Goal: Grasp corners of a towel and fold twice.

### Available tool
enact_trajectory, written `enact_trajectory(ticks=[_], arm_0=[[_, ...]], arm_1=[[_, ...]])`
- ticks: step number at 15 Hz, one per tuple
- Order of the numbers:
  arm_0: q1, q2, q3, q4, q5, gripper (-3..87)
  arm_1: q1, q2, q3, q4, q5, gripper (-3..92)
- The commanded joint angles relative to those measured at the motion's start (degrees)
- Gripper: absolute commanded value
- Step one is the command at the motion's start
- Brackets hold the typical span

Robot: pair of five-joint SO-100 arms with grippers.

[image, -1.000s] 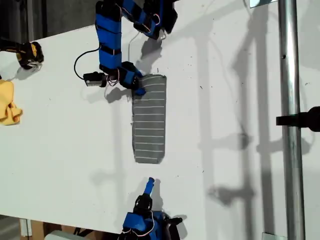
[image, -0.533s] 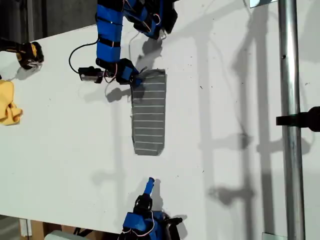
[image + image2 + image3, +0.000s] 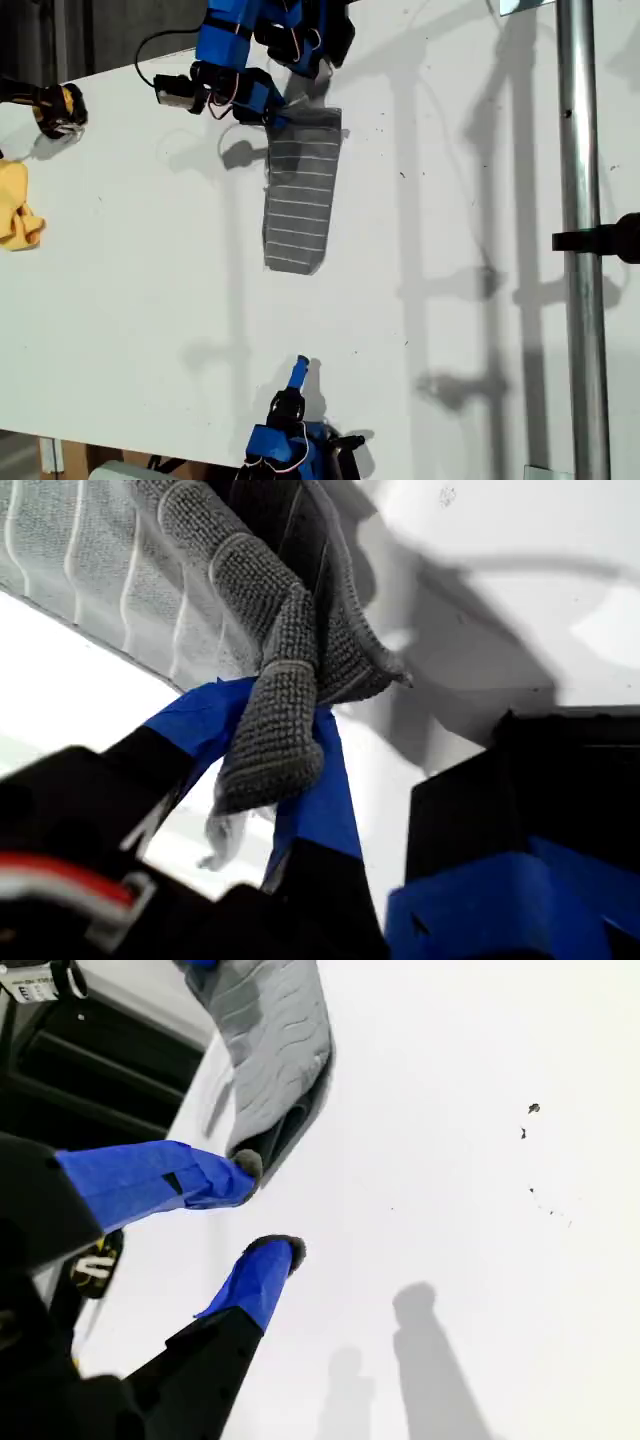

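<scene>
The towel (image 3: 298, 195), grey with thin white stripes, lies folded into a narrow strip in the upper middle of the exterior view. My first gripper (image 3: 277, 117) is shut on a bunched corner at the towel's upper end. In the first wrist view the towel (image 3: 272, 705) hangs pinched between the blue fingers (image 3: 318, 800) of my first gripper (image 3: 285, 765). My second gripper (image 3: 299, 366) stands open near the bottom edge of the exterior view, apart from the towel. In the second wrist view its fingertips (image 3: 272, 1256) are spread around nothing, with my second gripper (image 3: 268, 1206) short of the towel (image 3: 275, 1035).
A yellow cloth (image 3: 18, 208) lies at the exterior view's left edge, with a black and yellow object (image 3: 55, 108) above it. A metal pole (image 3: 580, 250) with a black clamp (image 3: 605, 238) runs down the exterior view's right side.
My first gripper has moved toward the top of the exterior view, pulling the towel along with it. The second arm has not moved.
</scene>
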Motion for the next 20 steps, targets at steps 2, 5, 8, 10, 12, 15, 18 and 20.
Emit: enact_trajectory(ticks=[2, 5, 8, 10, 12, 15, 18, 20], arm_0=[[0.7, 0.3, -1.3, 0.3, -0.4, 10.7], [0.4, 0.3, -1.3, 0.2, -0.3, 10.7], [0.6, 0.3, -1.5, 0.1, -0.4, 10.6], [0.8, 0.3, -1.5, 0.2, -0.6, 10.6], [1.3, 0.3, -1.6, 0.3, -1.1, 10.6], [1.3, 0.3, -1.6, 0.4, -1.1, 10.6], [1.0, 0.3, -1.5, 0.4, -0.8, 10.6], [0.9, 0.3, -1.3, 0.4, -0.8, 10.6]], arm_1=[[-4.6, 14.1, -1.8, -16.1, -4.8, -0.2], [-8.6, 11.9, -7.3, -25.0, -6.3, -0.2], [-11.3, 3.3, -8.3, -36.8, -5.6, -0.2], [-11.7, -10.1, -13.6, -42.4, -5.3, -0.2], [-10.6, -22.4, -19.9, -45.4, -6.2, -0.2], [-10.1, -35.6, -28.2, -48.7, -7.0, -0.2], [-11.2, -50.9, -40.7, -50.4, -7.8, -0.2], [-11.2, -61.3, -49.0, -50.1, -8.0, 1.8]])
